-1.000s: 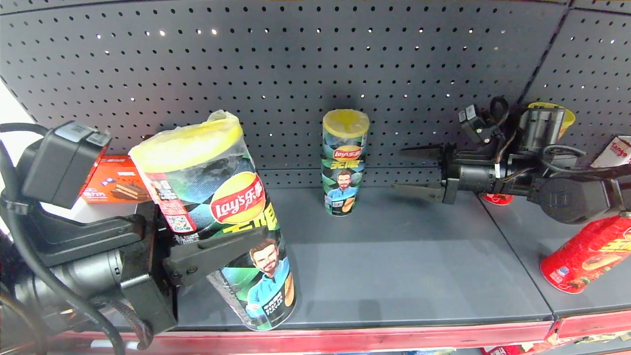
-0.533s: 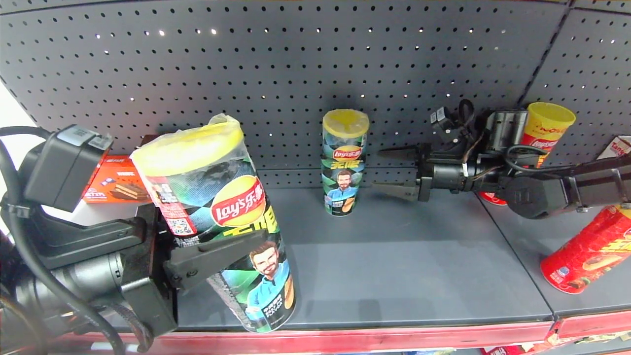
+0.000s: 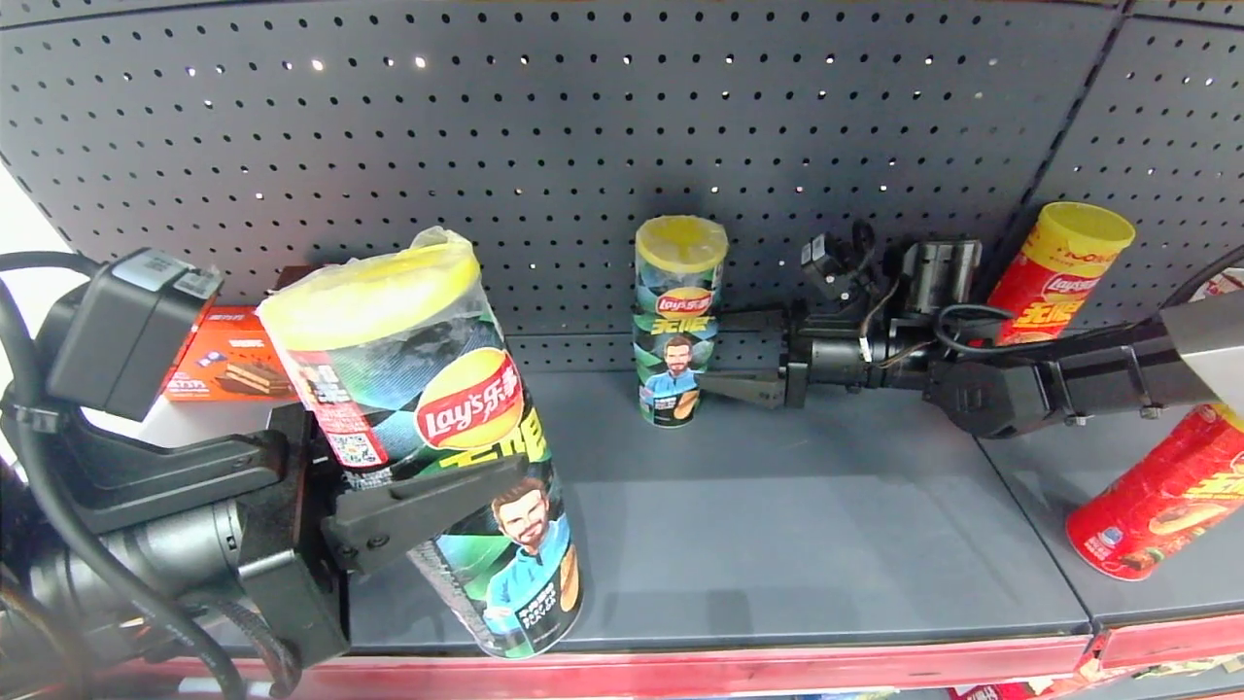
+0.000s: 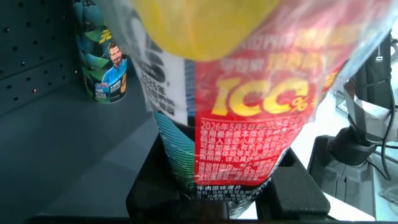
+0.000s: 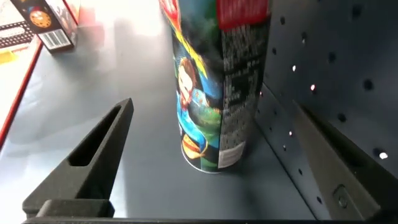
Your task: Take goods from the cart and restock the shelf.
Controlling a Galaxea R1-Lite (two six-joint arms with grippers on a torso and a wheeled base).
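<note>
A green chips can [image 3: 428,428] with a yellow lid leans at the shelf's front left, and my left gripper [image 3: 428,486] is shut on its lower half. The left wrist view shows this held can [image 4: 242,106] close up. A second green can [image 3: 678,321] stands upright at the back middle of the shelf [image 3: 826,525]. My right gripper [image 3: 724,352] is open, level with that can's lower half on its right. In the right wrist view the standing can [image 5: 217,93] sits between the open fingers [image 5: 93,168], with gaps on both sides.
A red can [image 3: 1059,272] stands at the back right and another red can [image 3: 1157,506] stands upright at the right. An orange biscuit box [image 3: 228,355] sits at the back left. The pegboard wall [image 3: 583,126] closes the back; a red lip [image 3: 680,669] runs along the front.
My right arm has moved left along the back of the shelf, bringing its open fingers up to the standing green can and uncovering the back red can. The left arm has kept still.
</note>
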